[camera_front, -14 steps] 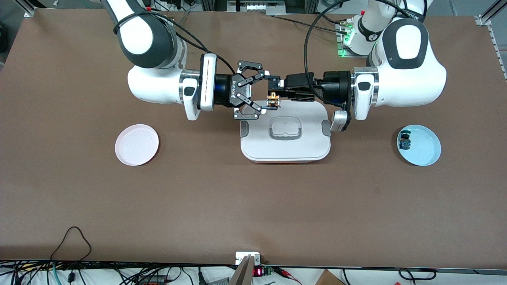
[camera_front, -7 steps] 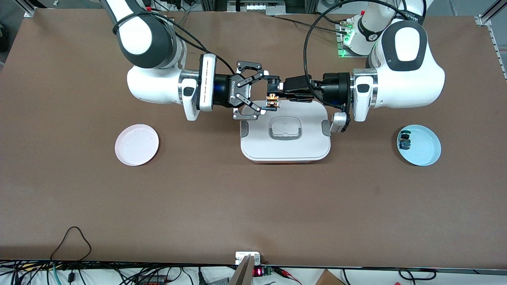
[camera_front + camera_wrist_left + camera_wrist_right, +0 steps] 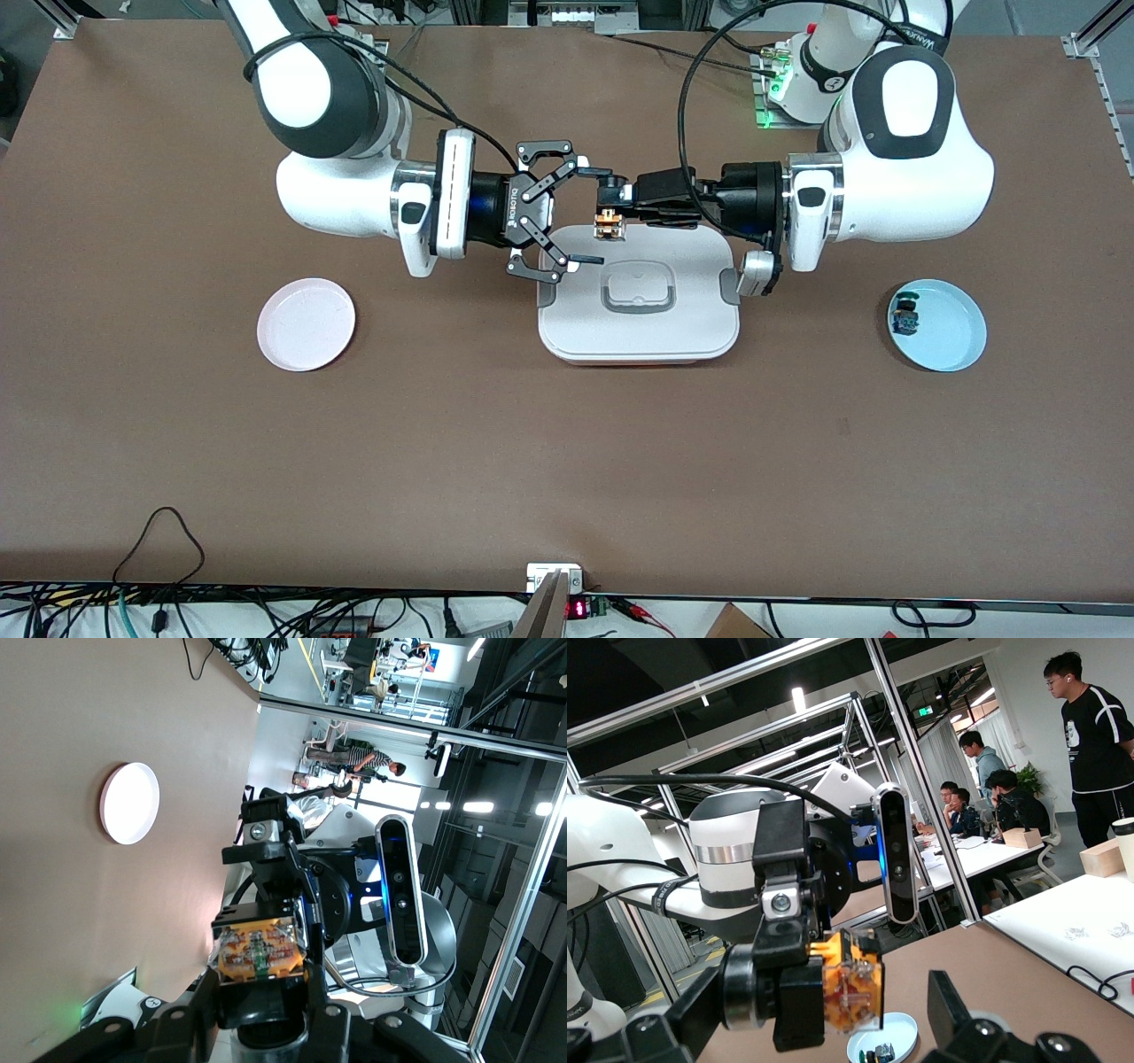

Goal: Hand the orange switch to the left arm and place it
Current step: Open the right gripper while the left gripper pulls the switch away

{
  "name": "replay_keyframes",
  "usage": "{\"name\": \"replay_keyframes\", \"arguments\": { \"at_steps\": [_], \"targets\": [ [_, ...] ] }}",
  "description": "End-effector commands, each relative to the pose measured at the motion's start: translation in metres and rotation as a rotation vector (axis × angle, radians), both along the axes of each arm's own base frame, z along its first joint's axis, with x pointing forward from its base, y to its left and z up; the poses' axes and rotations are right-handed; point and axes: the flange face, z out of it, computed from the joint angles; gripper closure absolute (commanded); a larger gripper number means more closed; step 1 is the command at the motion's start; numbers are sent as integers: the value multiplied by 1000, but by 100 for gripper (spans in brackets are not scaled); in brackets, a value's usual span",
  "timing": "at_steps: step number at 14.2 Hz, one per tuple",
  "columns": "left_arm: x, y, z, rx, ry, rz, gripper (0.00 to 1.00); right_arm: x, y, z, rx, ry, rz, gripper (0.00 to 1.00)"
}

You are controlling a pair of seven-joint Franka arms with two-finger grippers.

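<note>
Half the transfer looks done: my left gripper (image 3: 611, 215) is pinching the orange switch (image 3: 609, 223) over the box (image 3: 638, 337) lid's robot-side edge, my right gripper (image 3: 585, 217) is spreading empty beside it.

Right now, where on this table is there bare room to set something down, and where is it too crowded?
Bare tabletop lies between the pink plate and the white box, between the box and the blue plate, and across the stretch nearer the front camera. Crowded: above the box, where the open right pincer meets the left pincer, shut on the orange switch.
</note>
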Motion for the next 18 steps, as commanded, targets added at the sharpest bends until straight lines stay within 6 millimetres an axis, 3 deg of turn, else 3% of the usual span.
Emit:
{"name": "replay_keyframes", "arguments": {
  "at_steps": [1,6,9,12,16,18],
  "targets": [
    [4,12,12,99,-70,-23,85,3,-18,-5,-7,19,-2,0],
    [9,53,33,344,-194,-204,85,-1,-45,-28,-89,4,85,0],
    [3,68,36,547,-243,-333,85,5,-73,-44,-179,-13,137,0],
    [-2,86,19,785,-259,-442,86,13,-102,-54,-299,18,184,0],
    [0,116,1,979,-404,-667,87,23,-142,-64,-481,217,183,0],
    [8,142,-26,1028,-457,-833,87,24,-154,-69,-562,380,153,0]
  ]
}}
